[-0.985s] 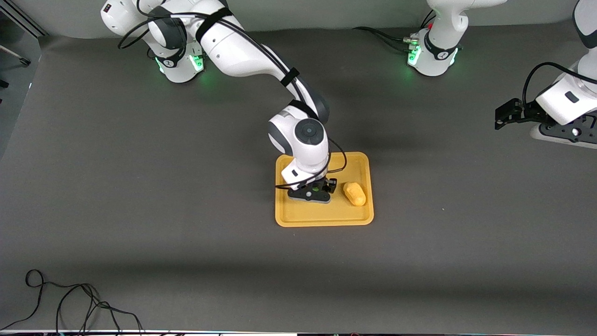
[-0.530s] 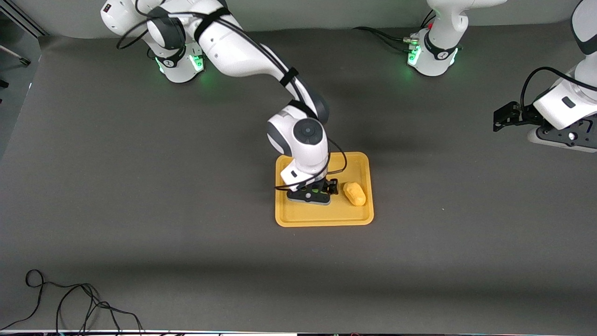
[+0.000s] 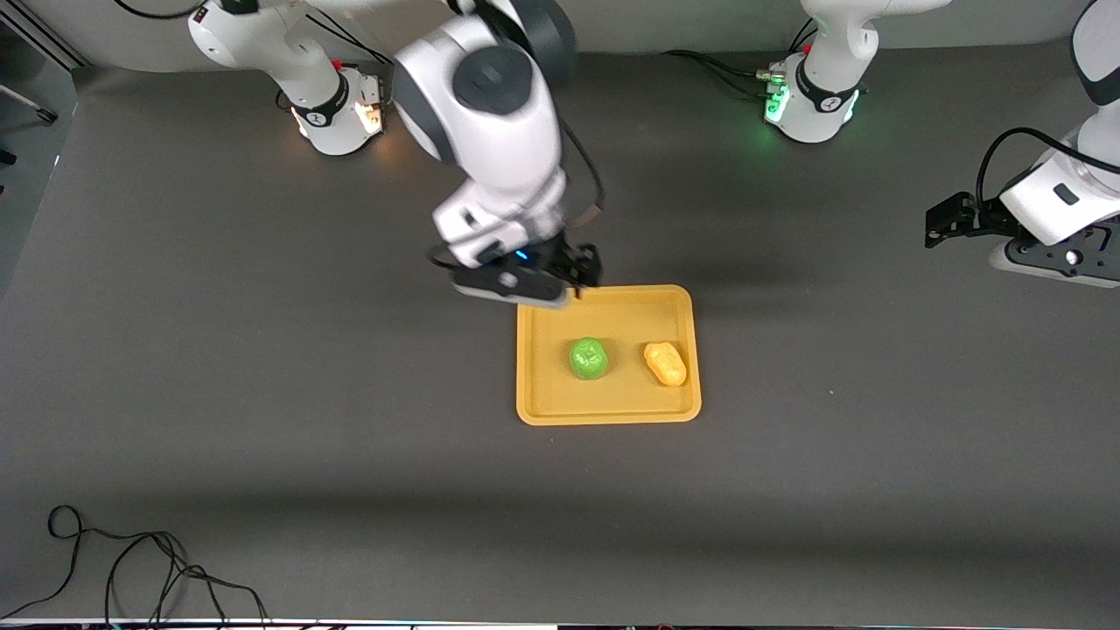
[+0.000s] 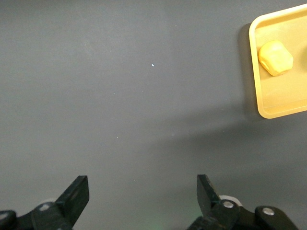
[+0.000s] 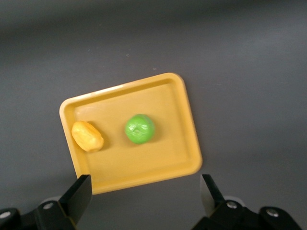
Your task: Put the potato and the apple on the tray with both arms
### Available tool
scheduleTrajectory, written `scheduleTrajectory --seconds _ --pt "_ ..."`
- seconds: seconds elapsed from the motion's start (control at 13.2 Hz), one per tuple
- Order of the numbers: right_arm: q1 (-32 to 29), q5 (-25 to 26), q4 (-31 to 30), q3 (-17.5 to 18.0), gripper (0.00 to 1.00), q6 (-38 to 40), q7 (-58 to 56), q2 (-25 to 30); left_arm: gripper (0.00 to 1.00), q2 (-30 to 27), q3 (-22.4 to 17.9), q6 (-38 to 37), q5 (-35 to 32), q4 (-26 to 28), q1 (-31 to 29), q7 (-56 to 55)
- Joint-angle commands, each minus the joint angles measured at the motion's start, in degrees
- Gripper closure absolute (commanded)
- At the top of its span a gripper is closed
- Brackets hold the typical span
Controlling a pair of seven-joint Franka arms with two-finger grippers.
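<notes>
Now both of the task's 2 items lie on the tray (image 3: 608, 409): the apple (image 3: 589, 359) near its middle, the potato (image 3: 665, 363) just beside it toward the left arm's end of the table, the 2 apart and not touching. My right gripper (image 3: 573, 282) hangs over the tray's edge that lies farthest from the front camera, fingers spread wide and empty. My left gripper (image 3: 941, 223) waits over bare table (image 3: 262, 350) at its own end, well apart from the tray, likewise spread and empty. I judge both items light, rigid and smooth; the glossy apple would likely slip under a pinch off its widest girth, and the oblong potato is best taken across its short axis. Each could roll, though the low raised rim should check that. Room is ample: the tray sits alone on open table, with only a cable (image 3: 131, 560) lying near the front camera's edge.
</notes>
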State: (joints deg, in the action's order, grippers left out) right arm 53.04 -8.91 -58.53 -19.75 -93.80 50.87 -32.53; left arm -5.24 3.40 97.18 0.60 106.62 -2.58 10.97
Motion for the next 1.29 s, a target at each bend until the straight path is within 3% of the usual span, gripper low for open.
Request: scheduleTrajectory --seconds 0.0,0.15,0.38,0.76,0.98,1.21 --pt "-4.1 -0.2 -7.5 -1.3 0.0 4.1 -7.9 8.5 0.0 0.6 0.2 -0.9 -0.5 -1.2 -0.3 1.0" --pt "-11.2 2.0 -15.4 -0.1 0.0 4.1 -16.0 15.9 0.0 1.1 0.2 -0.4 -0.5 -1.0 -0.3 0.9" --pt "-27.8 5.8 -23.5 8.0 0.0 4.1 -28.7 24.2 0.0 1.6 0.2 0.0 -0.9 -1.2 -0.3 1.0" --pt "-53.2 5.9 -28.7 19.0 0.0 3.9 -47.0 29.1 0.0 2.1 0.2 0.8 -0.9 -1.2 -0.5 1.0" --pt "-56.8 6.0 -30.2 19.2 0.0 3.4 -50.6 30.1 0.0 2.1 0.2 0.7 -0.9 -1.3 -0.5 1.0" --pt "-56.0 8.0 -30.3 19.0 0.0 3.4 -50.8 30.1 0.0 2.0 0.2 0.1 -0.9 -1.3 -0.4 1.0"
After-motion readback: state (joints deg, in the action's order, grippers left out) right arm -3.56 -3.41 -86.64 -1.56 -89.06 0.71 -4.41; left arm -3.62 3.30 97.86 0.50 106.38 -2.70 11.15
